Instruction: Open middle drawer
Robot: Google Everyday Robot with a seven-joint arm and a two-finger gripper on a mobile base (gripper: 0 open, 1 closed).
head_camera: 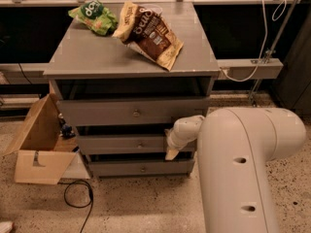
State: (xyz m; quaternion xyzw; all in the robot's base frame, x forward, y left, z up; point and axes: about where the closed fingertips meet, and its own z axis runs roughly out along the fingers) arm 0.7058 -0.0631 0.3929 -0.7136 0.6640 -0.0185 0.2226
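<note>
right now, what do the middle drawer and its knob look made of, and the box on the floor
Middle drawer: matte grey painted panel, metal or laminate, unclear. Knob: small, shiny, likely metal. Box: brown cardboard, folded flaps. Gripper sits at the drawer's right end.
</note>
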